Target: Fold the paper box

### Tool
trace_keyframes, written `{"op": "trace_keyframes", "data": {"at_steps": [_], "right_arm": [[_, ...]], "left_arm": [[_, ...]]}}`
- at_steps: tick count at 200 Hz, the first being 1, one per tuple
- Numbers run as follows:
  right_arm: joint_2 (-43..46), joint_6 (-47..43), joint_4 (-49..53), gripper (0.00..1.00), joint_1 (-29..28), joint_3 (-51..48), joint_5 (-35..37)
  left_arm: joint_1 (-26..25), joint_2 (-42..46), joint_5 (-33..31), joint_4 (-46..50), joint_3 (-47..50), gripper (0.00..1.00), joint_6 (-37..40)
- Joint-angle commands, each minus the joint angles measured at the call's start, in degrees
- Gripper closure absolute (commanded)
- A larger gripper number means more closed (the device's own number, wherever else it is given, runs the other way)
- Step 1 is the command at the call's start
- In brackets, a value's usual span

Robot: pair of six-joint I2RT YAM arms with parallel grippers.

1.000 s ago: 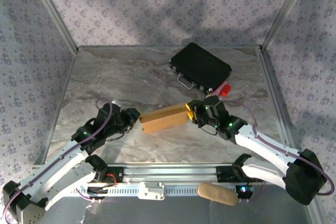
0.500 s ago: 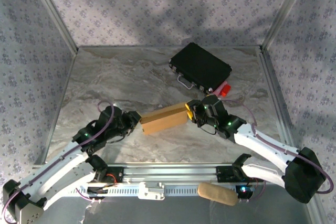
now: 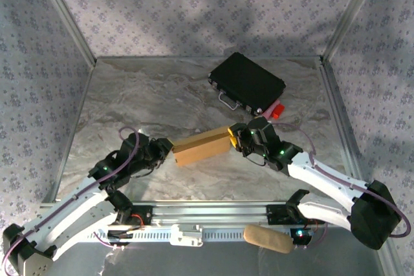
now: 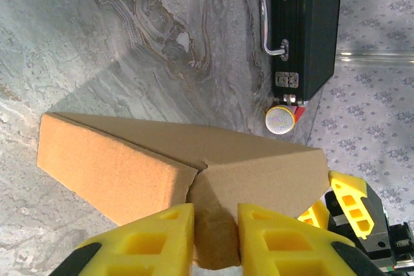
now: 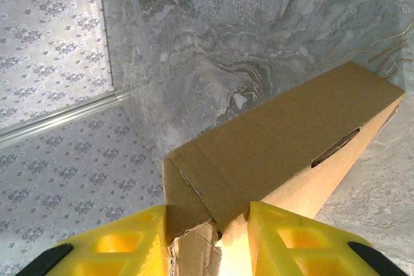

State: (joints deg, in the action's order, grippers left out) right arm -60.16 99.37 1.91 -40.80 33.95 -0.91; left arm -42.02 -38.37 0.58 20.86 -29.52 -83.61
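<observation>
- The paper box (image 3: 202, 146) sat just near of the tabletop's (image 3: 149, 88) centre, a long tan sleeve spanning between the two arms. I could not tell whether it rested on the marble-patterned surface or was lifted just clear of it.
- The left gripper (image 4: 216, 214) was pinched on the end flap at the box's left end, with cardboard filling the gap between its yellow fingers.
- The right gripper (image 5: 207, 211) was clamped on the opposite end, where a ragged flap edge and the sleeve's corner sat between its fingers.
- The box looked light and thin-walled. It seemed stiff along its creases but easy to crush or buckle across the open panels, so firm squeezing mid-span would likely dent it.
- The safest holds appeared to be the flaps and folded corners at each end, where the board was doubled. The slot cut in the side panel marked a weak spot.
- The tabletop looked smooth and hard, so cardboard would probably slide on it.
- A black case (image 3: 247, 83) lay toward the far right corner, well apart from the box, and patterned walls closed in three sides.
</observation>
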Motion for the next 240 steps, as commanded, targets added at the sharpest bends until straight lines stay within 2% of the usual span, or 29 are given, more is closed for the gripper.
{"op": "trace_keyframes", "data": {"at_steps": [1, 71, 145, 240], "right_arm": [[-0.87, -1.15, 7.78, 0.66, -0.36, -0.82, 1.36], [-1.6, -1.11, 7.76, 0.7, -0.27, -1.44, 1.52], [-2.39, -1.2, 7.82, 0.71, -0.33, -1.52, 1.42], [-2.67, -1.37, 7.72, 0.72, -0.27, -1.18, 1.34]], "left_arm": [[-0.3, -0.52, -0.58, 3.4, -1.25, 0.74, -0.41], [-0.42, 0.83, -1.69, 5.5, -2.06, 0.72, 0.22], [0.82, -0.34, -1.44, 3.15, -3.88, 0.72, 1.0], [0.47, -3.03, 0.03, 2.96, -4.91, 0.79, 1.62]]}}
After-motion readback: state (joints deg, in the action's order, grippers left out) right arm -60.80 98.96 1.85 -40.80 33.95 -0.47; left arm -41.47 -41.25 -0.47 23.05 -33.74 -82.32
